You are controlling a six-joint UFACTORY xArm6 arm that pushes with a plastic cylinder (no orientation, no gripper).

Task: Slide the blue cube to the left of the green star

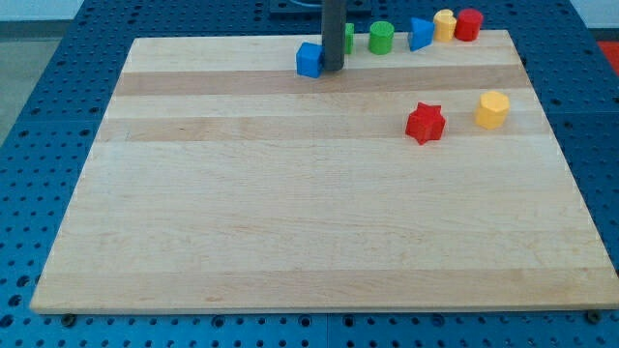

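Observation:
The blue cube (309,59) sits near the top edge of the wooden board (290,213), a little left of centre. My tip (332,68) stands right against the cube's right side. A green block (347,38), probably the green star, is mostly hidden behind the rod, just right of it at the view's top; its shape cannot be made out.
A green cylinder (381,38), a blue triangular block (419,34), a yellow block (444,24) and a red cylinder (468,24) line the top edge to the right. A red star (425,123) and a yellow hexagonal block (492,109) lie lower right.

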